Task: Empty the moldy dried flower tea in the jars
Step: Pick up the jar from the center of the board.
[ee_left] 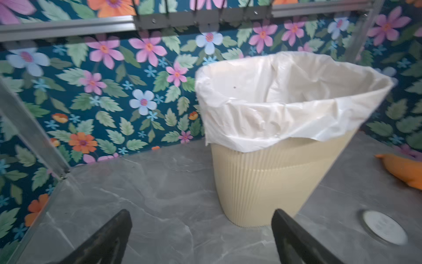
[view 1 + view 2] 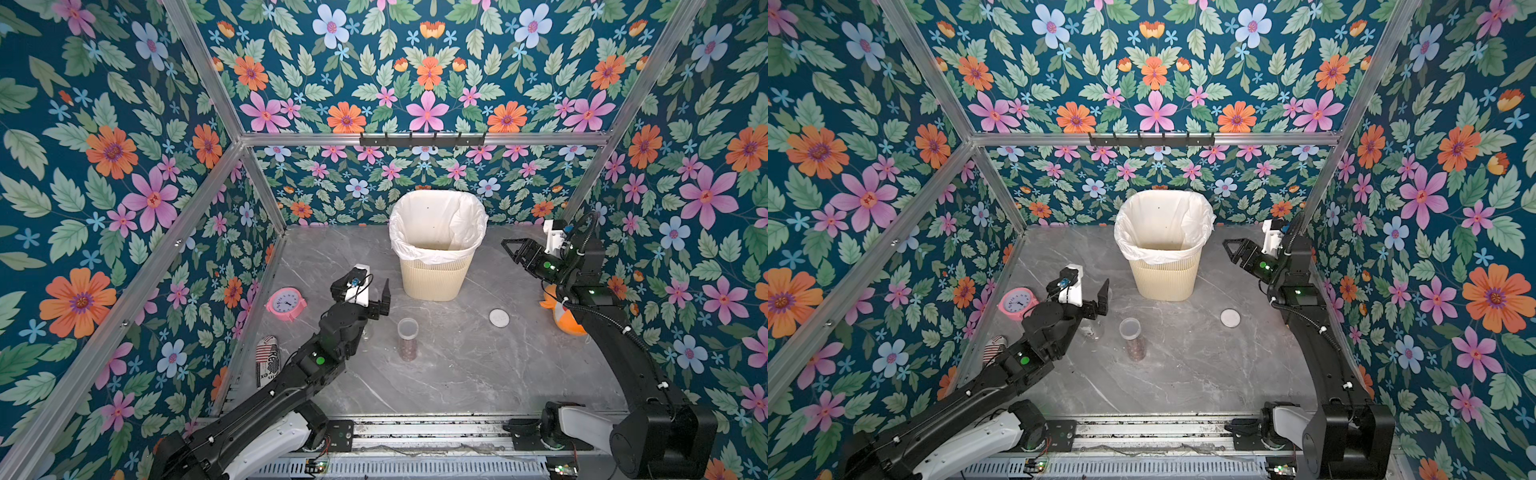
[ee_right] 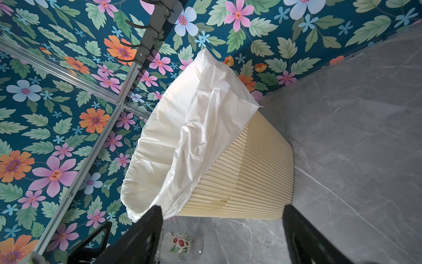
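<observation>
The narrower jar [image 2: 407, 338] stands upright and uncovered on the grey marble table [image 2: 457, 374], in front of the cream ribbed bin [image 2: 432, 282] and a little towards the left arm. The reddish-pink dried flower tea [image 2: 406, 353] fills its lower part. A white lid [image 2: 498, 318] lies flat on the table, well apart from that jar on the right arm's side. The left gripper [image 1: 201, 212] hovers above the table between the pink clock [image 2: 286, 303] and the bin. Its jaws are spread wide with nothing between them, only bare tabletop and the foot of the bin beyond. The right gripper [image 3: 222, 208] is raised beside the bin on the other side and points at its white liner. Its jaws are parted too and hold nothing. The right wrist view catches the wider jar [image 3: 179, 242], clear with a flower-printed label, on the table past the bin and close to the left gripper. It is partly hidden there, and whether it is upright or holds any tea I cannot tell. A red-and-white printed can [image 2: 268, 359] lies near the left arm by the wall, and an orange toy [image 2: 565, 320] sits behind the right arm.
</observation>
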Controlling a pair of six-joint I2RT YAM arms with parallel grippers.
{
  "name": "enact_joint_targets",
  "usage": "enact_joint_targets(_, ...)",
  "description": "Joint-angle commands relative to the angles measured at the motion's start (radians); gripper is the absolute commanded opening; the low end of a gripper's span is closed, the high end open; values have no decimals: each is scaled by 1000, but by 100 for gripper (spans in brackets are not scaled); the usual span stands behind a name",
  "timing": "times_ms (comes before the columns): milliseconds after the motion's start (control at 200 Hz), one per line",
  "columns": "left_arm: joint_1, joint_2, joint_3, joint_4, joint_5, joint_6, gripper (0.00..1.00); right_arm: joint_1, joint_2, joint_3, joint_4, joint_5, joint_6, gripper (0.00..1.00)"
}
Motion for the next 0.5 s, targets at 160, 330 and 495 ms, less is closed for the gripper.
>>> enact_joint_targets(160,-33,100,174,-374,416,-129,98,1,-19,-8,-45,-19,-44,84)
enact_joint_targets(330,-76,137,197,-465,517,-149,98,12,-26,-27,-48,-22,-50,84)
enact_joint_targets(495,-127,137,154,-467,478,-158,97,20,-25,-40,-35,-34,-47,84)
